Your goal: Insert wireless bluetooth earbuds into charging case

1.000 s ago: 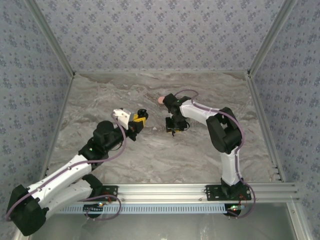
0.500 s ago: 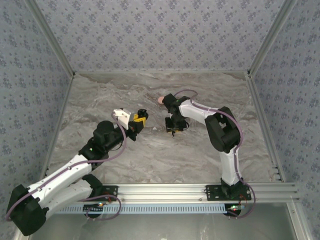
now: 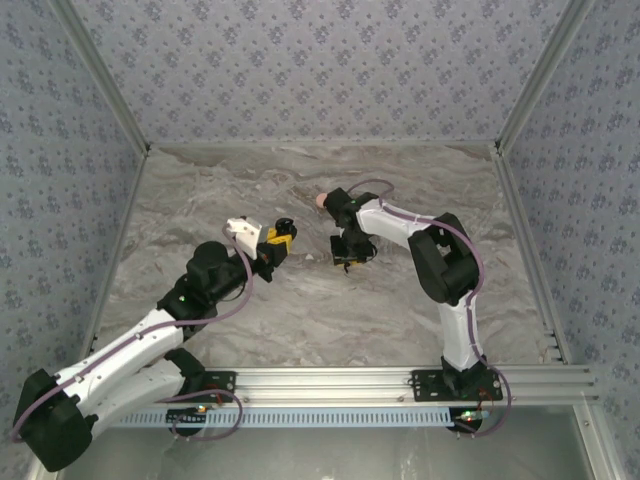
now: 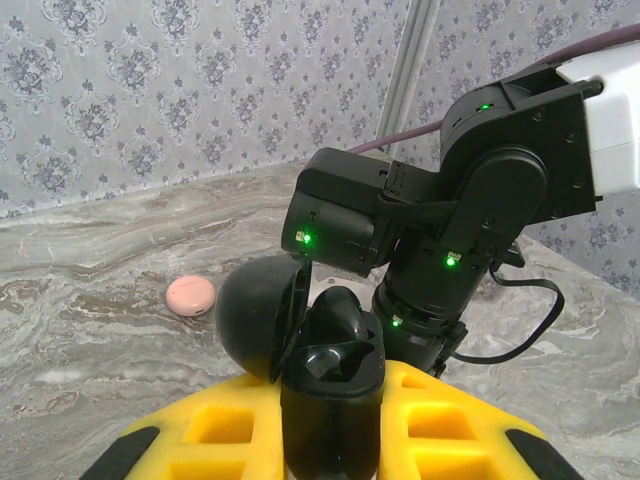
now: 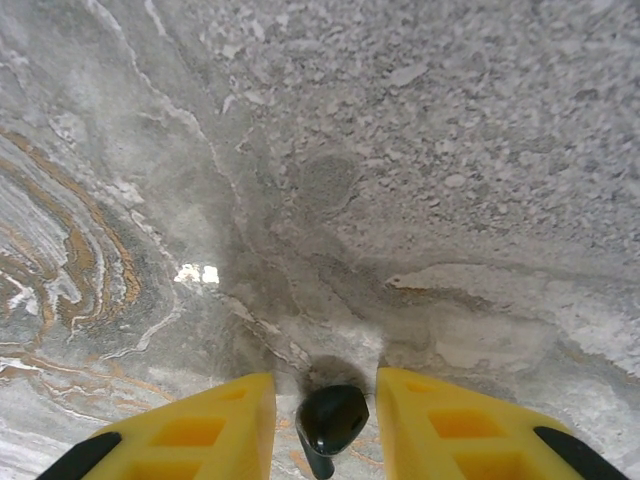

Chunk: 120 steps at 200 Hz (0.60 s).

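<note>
Gripping the case: the left gripper (image 4: pixel 330 430) is clamping its yellow fingers (image 4: pixel 220 435) tight on the black charging case (image 4: pixel 335 350), squeezing it from both sides.
Case lid: the round lid (image 4: pixel 250 315) is hanging open, tipping over to the left in the left wrist view, so the hollow inside is facing up. Honestly can't tell whether anything is sitting in there.
Right gripper: the right gripper (image 5: pixel 327 425) is pointing down at the marble table (image 5: pixel 420 150), with its fingers standing a bit apart and not pinching anything.
Earbud: one small black earbud (image 5: pixel 333 412) is sitting right between those two fingers, with a thin gap showing on either side. Can't tell if it's resting on the table or hanging just above it.
Layout from above: the two grippers are facing each other around the middle of the table, near but not touching, with the case on the left and the earbud on the right.
Pink disc: a little pink disc (image 4: pixel 190 296) is lying flat on the table beyond the case, close to the right arm (image 4: pixel 470 200).
</note>
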Tool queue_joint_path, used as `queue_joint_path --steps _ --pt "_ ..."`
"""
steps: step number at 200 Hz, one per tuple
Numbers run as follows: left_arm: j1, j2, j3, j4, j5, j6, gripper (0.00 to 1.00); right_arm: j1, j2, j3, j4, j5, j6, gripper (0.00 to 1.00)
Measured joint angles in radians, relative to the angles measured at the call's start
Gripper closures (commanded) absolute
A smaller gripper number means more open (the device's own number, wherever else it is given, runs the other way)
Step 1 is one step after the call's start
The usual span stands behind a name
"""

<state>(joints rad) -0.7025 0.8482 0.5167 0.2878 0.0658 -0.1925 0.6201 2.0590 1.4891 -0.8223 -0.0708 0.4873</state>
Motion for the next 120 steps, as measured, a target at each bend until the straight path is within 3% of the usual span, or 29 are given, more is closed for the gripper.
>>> queue_joint_path --steps 69,120 --pt "0.0 0.0 0.0 0.0 0.0 -0.003 0.81 0.012 0.01 0.016 -0.019 0.031 0.0 0.7" --pt "0.0 0.0 0.0 0.0 0.0 -0.003 0.81 0.016 0.011 0.018 -0.021 0.034 -0.001 0.67"
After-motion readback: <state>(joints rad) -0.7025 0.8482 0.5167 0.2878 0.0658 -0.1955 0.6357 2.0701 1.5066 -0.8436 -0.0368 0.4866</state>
